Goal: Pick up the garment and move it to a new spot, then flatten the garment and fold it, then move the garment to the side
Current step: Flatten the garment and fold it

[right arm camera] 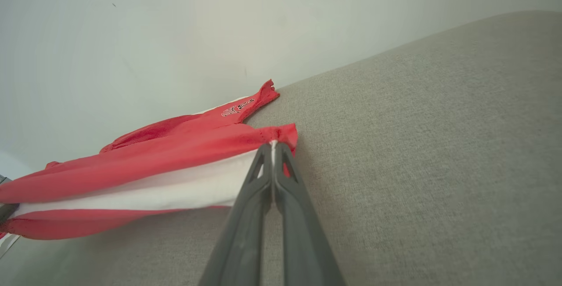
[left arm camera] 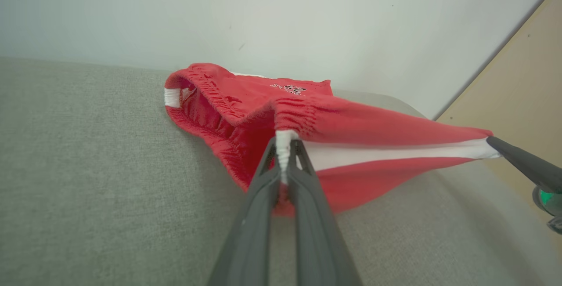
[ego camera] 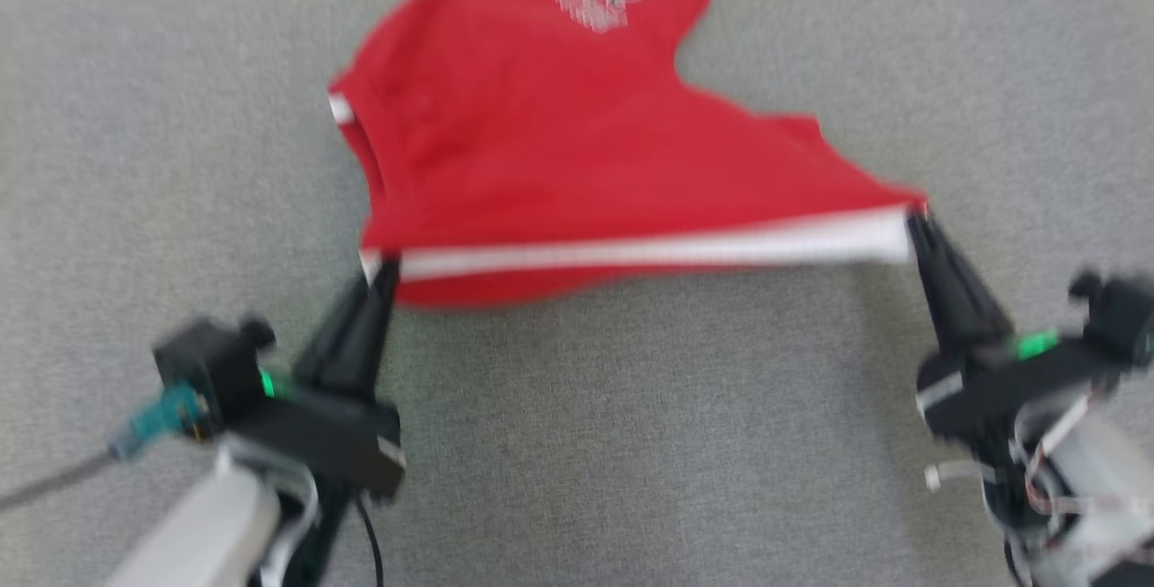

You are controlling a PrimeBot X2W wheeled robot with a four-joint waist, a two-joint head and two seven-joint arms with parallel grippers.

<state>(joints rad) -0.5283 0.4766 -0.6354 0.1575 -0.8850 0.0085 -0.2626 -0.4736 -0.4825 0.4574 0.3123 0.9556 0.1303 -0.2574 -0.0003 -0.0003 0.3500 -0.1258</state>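
The garment (ego camera: 559,136) is a pair of red shorts with a white side stripe and a small white logo, stretched over the grey fabric surface. My left gripper (ego camera: 386,267) is shut on the near left end of the stripe, at the elastic waistband (left arm camera: 285,141). My right gripper (ego camera: 915,217) is shut on the stripe's other end, at the hem corner (right arm camera: 274,143). The near edge hangs taut between the two grippers and is lifted off the surface; the far part of the garment (left arm camera: 246,97) rests on it. The right gripper's fingers (left arm camera: 522,163) show at the left wrist view's right edge.
The grey fabric surface (ego camera: 631,443) runs wide on all sides of the garment. A pale wall (left arm camera: 281,18) rises behind its far edge. A beige panel (left arm camera: 527,88) stands at the right in the left wrist view.
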